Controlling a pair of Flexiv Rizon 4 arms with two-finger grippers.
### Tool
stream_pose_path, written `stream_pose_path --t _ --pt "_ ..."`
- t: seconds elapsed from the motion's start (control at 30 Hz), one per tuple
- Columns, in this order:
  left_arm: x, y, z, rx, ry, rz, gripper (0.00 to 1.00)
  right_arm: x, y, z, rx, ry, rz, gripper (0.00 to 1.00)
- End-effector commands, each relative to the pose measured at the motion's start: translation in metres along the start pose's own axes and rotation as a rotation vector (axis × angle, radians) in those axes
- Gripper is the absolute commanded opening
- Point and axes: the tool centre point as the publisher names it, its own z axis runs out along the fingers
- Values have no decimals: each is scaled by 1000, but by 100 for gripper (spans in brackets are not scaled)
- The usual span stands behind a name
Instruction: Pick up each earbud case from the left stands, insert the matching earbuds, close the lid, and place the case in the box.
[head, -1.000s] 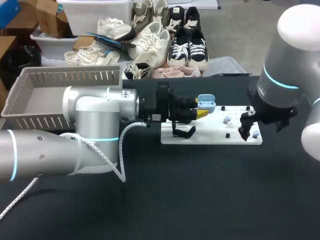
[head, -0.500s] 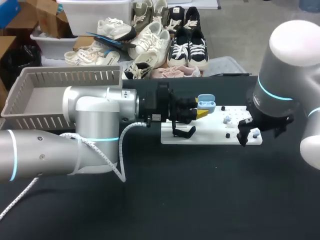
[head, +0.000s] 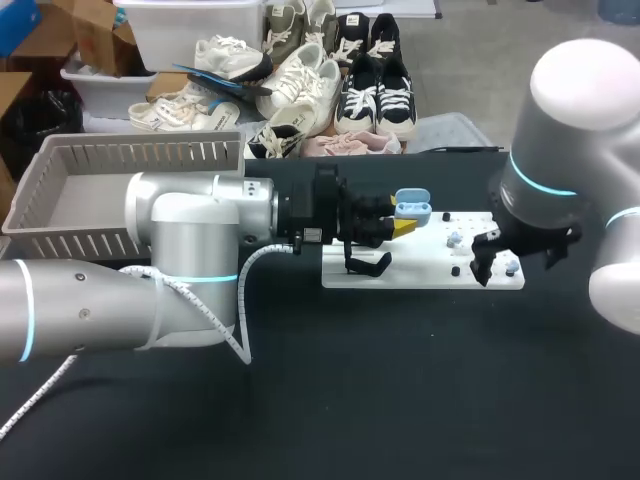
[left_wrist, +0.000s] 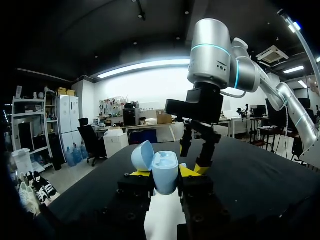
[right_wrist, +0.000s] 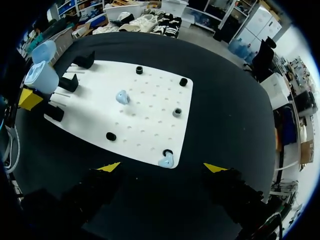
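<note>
Over the last second the right gripper (head: 487, 262) has been carried leftward, toward the near edge of the white board (head: 420, 272), while the left gripper (head: 405, 226) has been kept in place. The light-blue earbud case (head: 412, 209) is clamped from both sides between the left fingers and held above the board's left end, with its lid hinged open. The right fingers are spread wide and nothing is held by them. In the right wrist view one blue earbud (right_wrist: 166, 160) is seen at the board's near corner, just ahead of the yellow tips and between them, untouched. A second earbud (right_wrist: 121, 97) is left further in on the board. Only the pick-up is therefore judged done. Both earbuds remain to be inserted, the lid closed, and the case placed in the grey box (head: 60, 205), in whose visible part no case is seen. The black stand (head: 370, 264) beside the left gripper is empty.
</note>
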Motion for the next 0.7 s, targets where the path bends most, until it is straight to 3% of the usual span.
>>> stream_pose_path --t 0.03,0.1,0.37,0.6,0.7 --pt "0 -2 0 -7 0 1 0 -3 3 0 12 14 8 100" --pt "0 -2 0 -7 0 1 0 -3 3 -1 15 19 7 100" --pt "0 -2 0 -7 0 1 0 -3 1 1 28 36 -9 84" --pt "0 -2 0 -7 0 1 0 -3 -2 2 32 43 -10 63" --pt "0 -2 0 -7 0 1 0 -3 -3 4 27 44 -14 60"
